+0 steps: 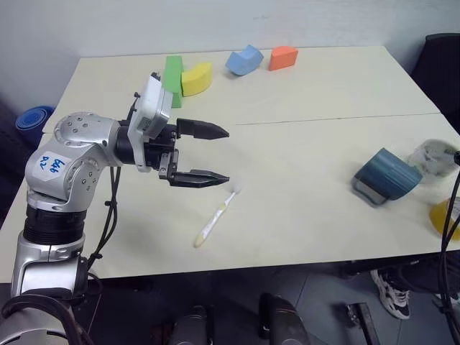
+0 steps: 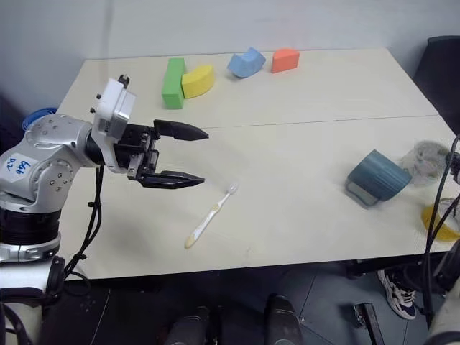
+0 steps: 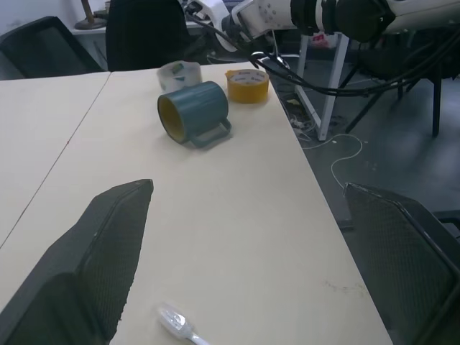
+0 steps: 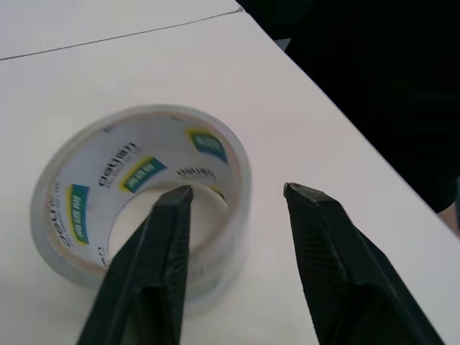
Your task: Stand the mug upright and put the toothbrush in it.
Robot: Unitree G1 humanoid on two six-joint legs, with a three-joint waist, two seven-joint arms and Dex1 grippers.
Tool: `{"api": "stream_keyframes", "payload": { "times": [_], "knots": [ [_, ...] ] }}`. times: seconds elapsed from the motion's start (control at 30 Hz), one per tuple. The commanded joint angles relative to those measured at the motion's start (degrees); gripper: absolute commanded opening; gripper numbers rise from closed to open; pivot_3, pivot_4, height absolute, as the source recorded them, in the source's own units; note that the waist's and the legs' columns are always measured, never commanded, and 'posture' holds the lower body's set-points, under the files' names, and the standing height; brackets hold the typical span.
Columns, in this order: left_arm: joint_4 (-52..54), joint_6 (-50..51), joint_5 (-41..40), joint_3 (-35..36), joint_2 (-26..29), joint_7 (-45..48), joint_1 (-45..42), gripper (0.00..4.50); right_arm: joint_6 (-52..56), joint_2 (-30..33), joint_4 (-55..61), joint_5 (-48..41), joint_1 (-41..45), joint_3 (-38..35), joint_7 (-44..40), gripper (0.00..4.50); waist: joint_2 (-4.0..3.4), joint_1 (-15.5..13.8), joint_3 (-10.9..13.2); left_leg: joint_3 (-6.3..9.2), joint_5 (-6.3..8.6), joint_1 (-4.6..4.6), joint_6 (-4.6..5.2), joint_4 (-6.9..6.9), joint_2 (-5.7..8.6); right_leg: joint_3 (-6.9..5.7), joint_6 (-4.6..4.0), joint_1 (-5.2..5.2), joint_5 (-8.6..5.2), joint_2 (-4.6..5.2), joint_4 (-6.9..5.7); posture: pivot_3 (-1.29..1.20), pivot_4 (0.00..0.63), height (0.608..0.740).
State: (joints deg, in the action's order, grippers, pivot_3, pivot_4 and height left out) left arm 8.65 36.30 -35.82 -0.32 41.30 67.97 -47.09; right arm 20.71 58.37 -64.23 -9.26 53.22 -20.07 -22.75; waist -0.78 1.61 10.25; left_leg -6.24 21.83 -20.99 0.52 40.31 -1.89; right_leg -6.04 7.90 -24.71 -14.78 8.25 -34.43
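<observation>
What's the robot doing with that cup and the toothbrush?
It has to stand the mug up and put the toothbrush in it. Neither is done yet: the mug lies on its side on the table, and the toothbrush lies flat, well apart from it. The left gripper hangs open above the toothbrush, holding nothing. The right gripper is open at the clear tape roll beside the mug.

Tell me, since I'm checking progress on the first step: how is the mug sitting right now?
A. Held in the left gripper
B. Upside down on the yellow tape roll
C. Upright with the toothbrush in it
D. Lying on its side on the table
D: the mug lies on its side on the table, yellow opening facing sideways, and the toothbrush lies apart from it.
</observation>
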Motion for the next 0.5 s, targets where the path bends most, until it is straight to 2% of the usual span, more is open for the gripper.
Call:
{"api": "stream_keyframes", "payload": {
  "times": [0.03,0.2,0.3,0.33,0.37,0.47,0.5],
  "knots": [
    [1.89,-0.11,-1.07,1.19,0.48,0.28,-0.99,4.50,2.99,5.72,23.89,-2.99,-6.34,0.70,-11.83,2.07,-0.05,-0.01,0.02,0.01,0.00,-0.01,0.00,0.01,0.00,0.00,0.00,-0.02,0.00,0.00,-0.01,0.00,0.150,0.740],
    [1.61,-0.44,-0.94,0.88,0.13,0.75,-1.07,4.50,32.14,8.27,62.31,-20.05,-25.12,-5.72,-23.09,2.07,0.03,-0.19,0.00,0.18,-0.01,0.00,-0.02,0.18,-0.06,-0.11,0.01,-0.02,0.00,-0.03,-0.26,0.00,0.150,0.740],
    [1.10,-0.58,-0.80,0.47,-0.11,1.25,-1.56,4.50,39.65,8.65,73.51,-22.35,-33.04,-7.17,-22.61,2.07,0.06,-1.08,0.01,0.30,0.01,-0.11,-0.03,0.44,-0.05,-0.19,0.01,0.09,0.01,-0.02,-0.23,0.00,0.150,0.740],
    [0.96,-0.65,-0.73,0.29,-0.19,1.41,-1.76,4.50,40.76,8.81,75.75,-22.09,-35.32,-7.13,-22.22,1.71,0.06,-1.46,0.01,0.30,0.02,-0.15,-0.01,0.55,-0.04,-0.16,0.01,0.10,0.01,-0.02,-0.25,0.00,0.150,0.740],
    [0.90,-0.64,-0.69,0.15,-0.27,1.51,-1.92,4.50,41.53,8.79,77.32,-21.70,-37.66,-6.90,-21.87,1.58,0.08,-1.81,0.02,0.25,0.05,-0.20,0.02,0.63,-0.03,-0.11,0.01,0.08,0.00,-0.01,-0.23,0.00,0.150,0.740],
    [0.97,-0.60,-0.62,-0.10,-0.34,1.95,-2.15,4.50,43.51,8.44,79.58,-21.70,-41.27,-6.57,-21.54,0.61,0.09,-2.98,0.02,0.26,0.08,-0.24,0.06,0.76,0.03,-0.07,0.01,0.17,0.00,0.00,-0.10,0.00,0.150,0.740],
    [1.13,-0.56,-0.61,-0.14,-0.35,2.04,-2.11,4.50,43.80,8.39,80.07,-21.70,-42.17,-6.39,-21.65,0.61,0.10,-3.14,0.02,0.24,0.08,-0.25,0.06,0.75,0.03,-0.05,0.01,0.18,0.00,0.00,-0.03,0.00,0.150,0.740]
  ]
}}
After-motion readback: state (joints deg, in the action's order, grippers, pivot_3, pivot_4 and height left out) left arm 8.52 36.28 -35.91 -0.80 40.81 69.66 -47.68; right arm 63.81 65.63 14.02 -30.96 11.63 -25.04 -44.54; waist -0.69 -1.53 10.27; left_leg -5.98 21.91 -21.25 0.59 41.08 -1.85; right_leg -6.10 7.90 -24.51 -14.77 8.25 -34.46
